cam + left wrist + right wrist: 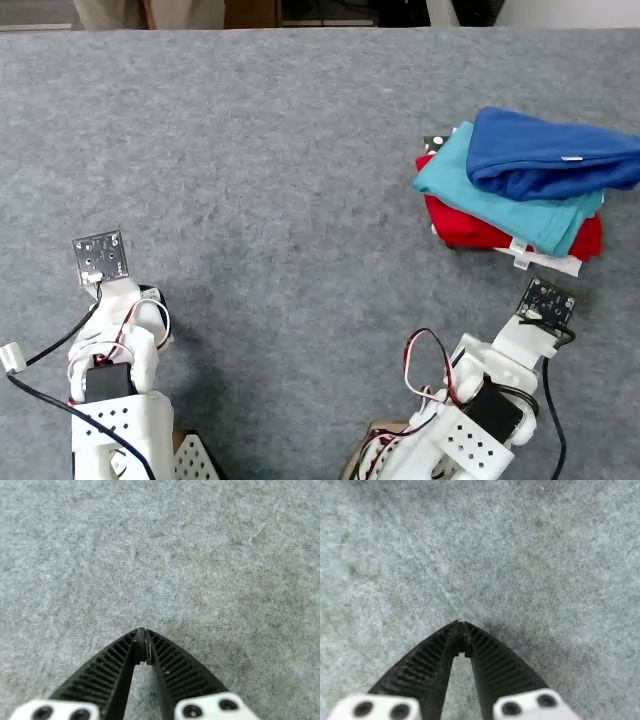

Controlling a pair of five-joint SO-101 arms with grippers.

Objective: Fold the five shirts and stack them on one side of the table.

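Note:
A stack of folded shirts lies at the table's right side: a dark blue shirt on top, a teal shirt under it, a red shirt below, and a white edge at the bottom. My left gripper is shut over bare grey carpet, with nothing in it; its arm rests at the near left. My right gripper is shut too, empty, over the carpet. Its arm sits at the near right, just in front of the stack.
Grey carpet covers the whole table. A corner of a black shirt with white dots pokes out behind the stack. Furniture legs stand beyond the far edge.

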